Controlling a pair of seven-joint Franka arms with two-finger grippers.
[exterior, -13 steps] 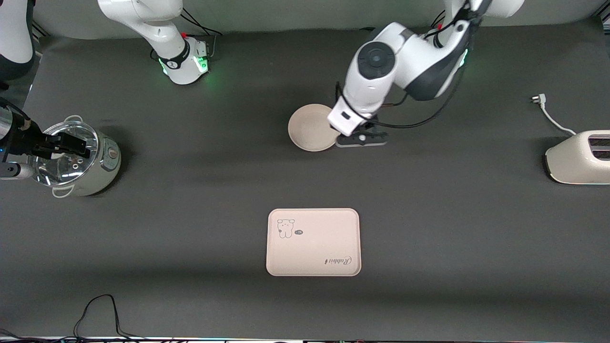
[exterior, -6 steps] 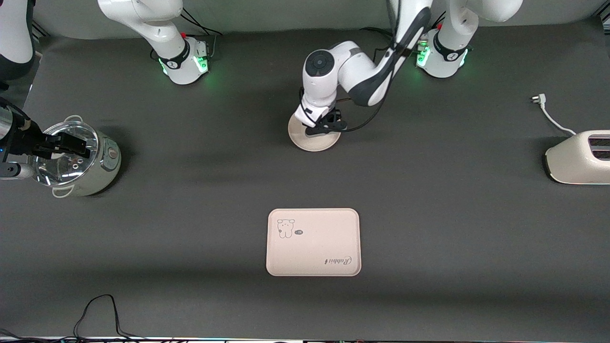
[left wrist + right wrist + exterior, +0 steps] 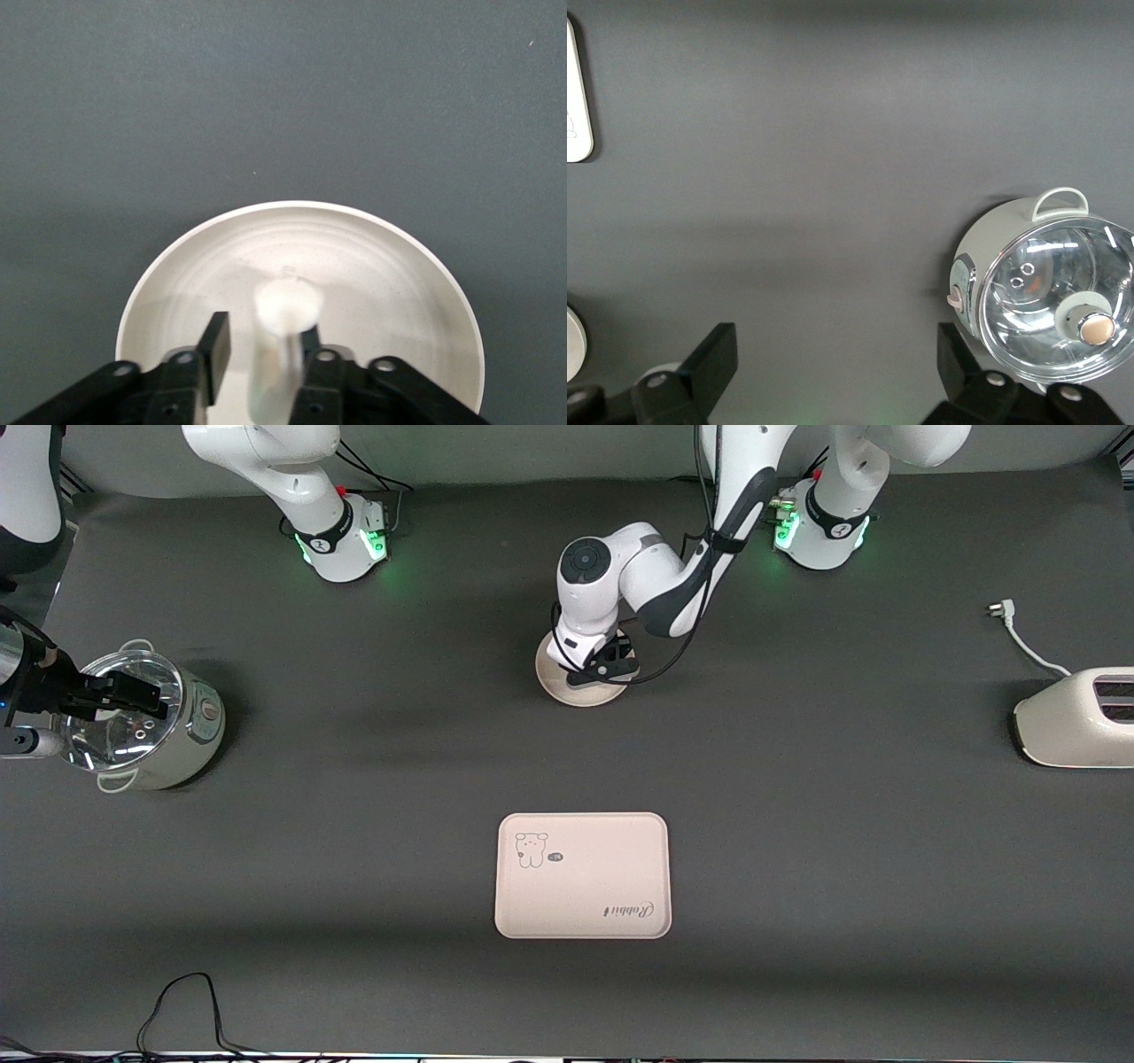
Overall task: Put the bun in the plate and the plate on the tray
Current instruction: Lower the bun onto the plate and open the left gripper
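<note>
The round plate point(image 3: 576, 695) lies on the dark mat between the arms' bases and the tray point(image 3: 585, 877). My left gripper point(image 3: 602, 666) hangs low over the plate. In the left wrist view the plate point(image 3: 354, 248) fills the lower half. The off-white bun point(image 3: 288, 305) shows blurred between my left gripper's point(image 3: 261, 341) fingers, against one finger with a gap to the other, over the plate's middle. The jaws are open. The bun is hidden in the front view. My right gripper point(image 3: 142, 695) waits open and empty over the pot, its fingers wide apart point(image 3: 835, 372).
A pot with a glass lid point(image 3: 190, 735) stands at the right arm's end, also in the right wrist view point(image 3: 1045, 283). A white toaster point(image 3: 1076, 717) with a plug cable point(image 3: 1010, 615) stands at the left arm's end. A black cable point(image 3: 186, 1001) lies at the near edge.
My left arm has swung from the plate's edge to over its middle and come lower. The bun now shows blurred between parted fingers. The right arm, plate and tray have not moved.
</note>
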